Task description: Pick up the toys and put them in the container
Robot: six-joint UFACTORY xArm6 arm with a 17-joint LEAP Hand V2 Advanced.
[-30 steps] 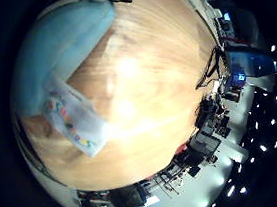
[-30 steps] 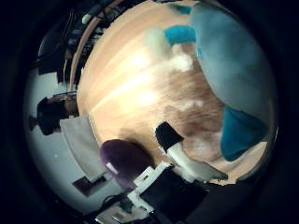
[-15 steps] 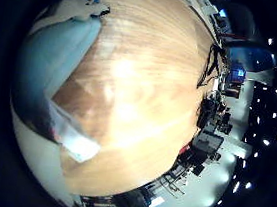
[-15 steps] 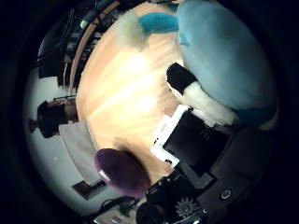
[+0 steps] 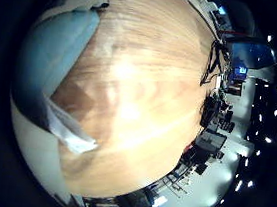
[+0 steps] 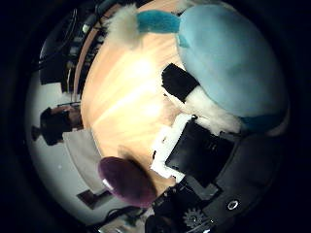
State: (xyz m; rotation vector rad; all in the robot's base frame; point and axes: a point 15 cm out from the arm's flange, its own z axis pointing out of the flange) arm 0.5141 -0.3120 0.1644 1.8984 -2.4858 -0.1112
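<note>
Plush toy (image 6: 228, 58), light blue and rounded, fills much of the thumb side palm view, so it sits close to the palm. A teal limb (image 6: 158, 22) runs out from the plush body and ends in a cream tuft (image 6: 121, 24) that lies over the wooden table (image 6: 126, 107). A white robot finger with a black tip shows along the plush's underside. Hand (image 6: 204, 160): black and white parts reach in beside the white finger and appear to touch the toy, with one white-edged black finger (image 6: 192, 148) lying against the plush. Whether the fingers are curled round the toy or only resting on it, I cannot tell from these views. A dark purple rounded object (image 6: 126, 182) lies on the table near the hand's body, apart from the plush. In the little finger side palm view the same light blue plush (image 5: 52, 63) lines one side of the picture, with a white tag-like strip (image 5: 70, 131) of fabric sticking out from its dark underside onto the wood. The rest of that view is open tabletop with bright glare across the grain. Room clutter (image 5: 217, 122) in dark shapes stands beyond the table's far edge. No container shows in either view.
</note>
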